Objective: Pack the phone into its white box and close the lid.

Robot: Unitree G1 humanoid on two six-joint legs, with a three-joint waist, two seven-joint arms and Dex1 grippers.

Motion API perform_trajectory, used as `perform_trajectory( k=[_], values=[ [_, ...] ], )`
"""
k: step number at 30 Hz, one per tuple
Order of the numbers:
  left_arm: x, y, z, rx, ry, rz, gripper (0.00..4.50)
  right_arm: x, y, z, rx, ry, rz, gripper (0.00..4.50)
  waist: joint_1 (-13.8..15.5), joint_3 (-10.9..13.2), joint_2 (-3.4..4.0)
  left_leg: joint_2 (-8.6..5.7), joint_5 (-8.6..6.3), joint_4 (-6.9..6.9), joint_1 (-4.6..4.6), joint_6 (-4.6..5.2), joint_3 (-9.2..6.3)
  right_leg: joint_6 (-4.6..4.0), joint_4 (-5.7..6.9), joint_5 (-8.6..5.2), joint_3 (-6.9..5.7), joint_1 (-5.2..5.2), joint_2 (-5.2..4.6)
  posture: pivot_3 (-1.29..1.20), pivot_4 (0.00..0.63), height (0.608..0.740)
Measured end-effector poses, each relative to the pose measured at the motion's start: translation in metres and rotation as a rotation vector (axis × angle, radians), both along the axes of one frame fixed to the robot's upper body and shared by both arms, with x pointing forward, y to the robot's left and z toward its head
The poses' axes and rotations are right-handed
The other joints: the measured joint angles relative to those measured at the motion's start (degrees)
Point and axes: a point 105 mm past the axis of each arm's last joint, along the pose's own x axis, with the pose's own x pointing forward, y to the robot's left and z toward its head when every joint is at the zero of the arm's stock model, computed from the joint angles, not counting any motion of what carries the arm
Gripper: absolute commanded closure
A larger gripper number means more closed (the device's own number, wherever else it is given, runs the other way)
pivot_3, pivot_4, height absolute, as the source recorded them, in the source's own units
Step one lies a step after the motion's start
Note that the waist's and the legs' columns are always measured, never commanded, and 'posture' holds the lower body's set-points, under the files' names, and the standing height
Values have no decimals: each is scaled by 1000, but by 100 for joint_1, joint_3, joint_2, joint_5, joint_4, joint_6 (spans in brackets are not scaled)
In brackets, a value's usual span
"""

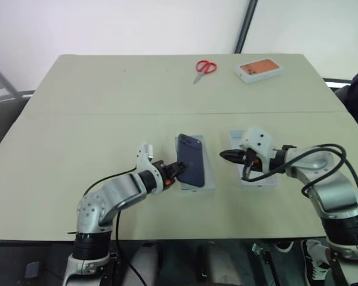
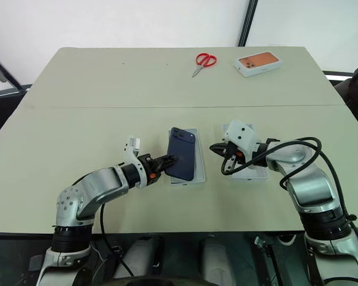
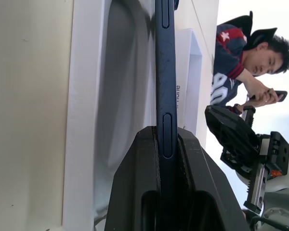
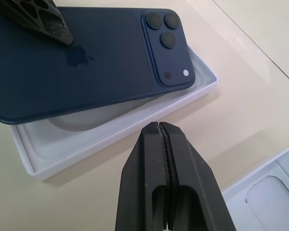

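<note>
Tabletop (image 1: 107, 119): pale beige.
Left tool (image 1: 178, 168): clamps the phone (image 1: 191, 159) by its near-left edge, tilted above the white box (image 1: 210, 176).
Right tool (image 1: 227, 157): closed, empty, right of the phone.
Far: red scissors (image 1: 204, 68).

Left arm bends in from the lower left, its pincer (image 1: 178, 168) clamped at frame centre. Right arm curves in from the lower right, its pincer (image 1: 225, 156) fully closed, empty.
</note>
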Motion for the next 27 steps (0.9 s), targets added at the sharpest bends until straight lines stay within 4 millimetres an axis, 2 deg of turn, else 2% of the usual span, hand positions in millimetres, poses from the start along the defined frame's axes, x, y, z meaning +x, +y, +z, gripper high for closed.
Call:
perform_trajectory(
  k=[6,8,9,15,16,24,27],
  values=[
    [4,-4,1,-19,-1,-8,4475,0,2,-3,-6,4,3,4500,-2,0,0,0,1,0,0,-1,0,0,0,0,0,0,1,0,150,740],
    [4,-5,0,-20,0,-14,3536,0,2,-3,-7,4,3,4500,-2,0,0,0,1,0,0,-1,0,0,0,0,0,0,1,0,150,740],
    [5,-5,0,-24,-2,-15,3262,0,2,-3,-7,4,1,4500,-2,0,0,0,1,0,0,-1,0,0,0,0,0,0,1,0,150,740],
    [5,-4,3,-20,-18,-23,261,1,1,-3,-11,0,-6,4500,-6,0,0,1,0,0,0,0,0,0,0,0,0,0,2,0,150,740],
    [4,-5,7,-28,-32,-30,33,1,1,-3,-11,-1,-6,4500,-4,0,0,2,1,0,0,-1,0,0,0,0,0,1,2,0,150,740],
    [-8,13,9,47,-81,-50,33,1,3,-3,-15,-6,-1,4500,-15,-1,1,4,-1,-1,2,2,0,0,1,0,0,2,4,0,150,740],
    [-16,29,6,143,-122,-85,33,2,4,-1,-16,-12,3,4500,-25,0,2,4,-4,-4,3,7,-1,-1,1,-1,0,1,7,0,150,740]
  ],
)
